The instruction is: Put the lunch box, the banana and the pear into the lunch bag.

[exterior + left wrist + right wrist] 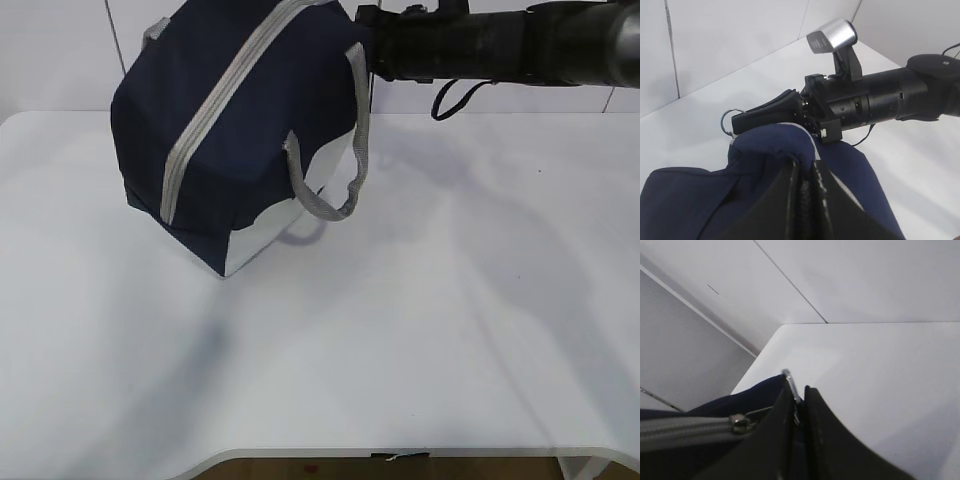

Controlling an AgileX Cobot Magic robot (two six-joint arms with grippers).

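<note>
The navy lunch bag (230, 110) stands tilted at the back left of the table, its grey zipper (215, 115) run shut along the top. My right gripper (799, 400) is shut on the zipper's ring pull (790, 380), just past the slider (738, 422). The left wrist view shows that same gripper (740, 121) pinching the ring (727, 122) at the bag's far end. My left gripper (805, 167) is shut on a fold of the bag's navy fabric (690, 200). The lunch box, the banana and the pear are out of view.
The right arm (480, 45) reaches in from the right along the back wall. A grey handle (340, 190) hangs loose off the bag's side. The white table (400, 330) stretches in front and to the right, ending at its front edge (400, 452).
</note>
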